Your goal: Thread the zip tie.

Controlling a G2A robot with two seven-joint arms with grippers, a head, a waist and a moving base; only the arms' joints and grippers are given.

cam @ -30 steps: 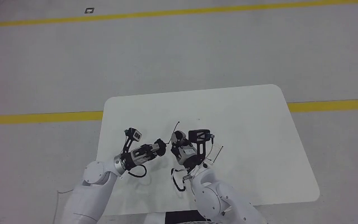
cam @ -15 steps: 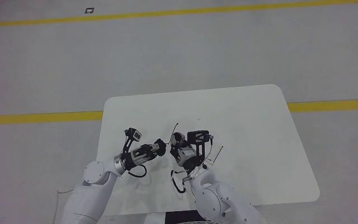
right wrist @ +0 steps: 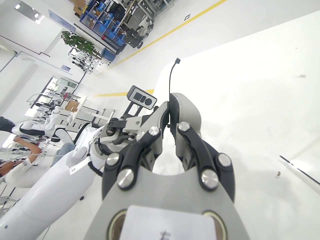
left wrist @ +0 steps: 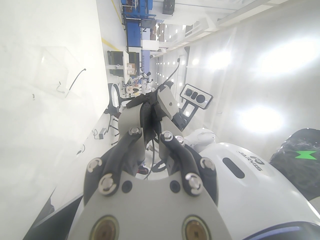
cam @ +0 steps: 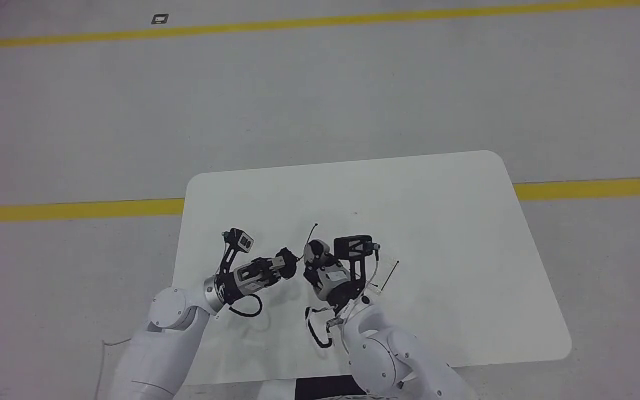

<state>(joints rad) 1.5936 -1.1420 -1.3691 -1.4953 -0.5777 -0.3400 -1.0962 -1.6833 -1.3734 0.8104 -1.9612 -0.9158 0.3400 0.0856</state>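
Evidently the work is at the lining-up stage of threading, with nothing passed through the slot yet. The right gripper (right wrist: 170, 98) is clenched on the zip tie (right wrist: 171, 78). It pinches the black strap so that a short curved length stands out beyond its fingertips, ending in the small square head (right wrist: 177, 61) (the part with the slot, as far as one can judge).

The left gripper (left wrist: 150, 99) sits just beside the right gripper, nearly tip to tip with it, both above the table (cam: 450, 200). Its fingers are drawn together with only dark pad showing between them. I cannot tell whether the tie's tail is nipped there or whether they are closed on nothing. From above, the strap shows as a thin dark line rising from the right gripper on the side away from the robot. A second thin tie (cam: 390, 272) lies flat on the table near the right gripper, on the side away from the left gripper, with nothing touching it.

The next move, as I judge it, is to bring the tail round to the head. That calls for the head to be held steady with its slot facing the left gripper, and for the tail to be gripped close to its tip so that it does not bend away. The strap looks thin and springy, so a slight misalignment would probably send the tip sliding past the head rather than in. Where the tail lies now is hidden behind the fingers.
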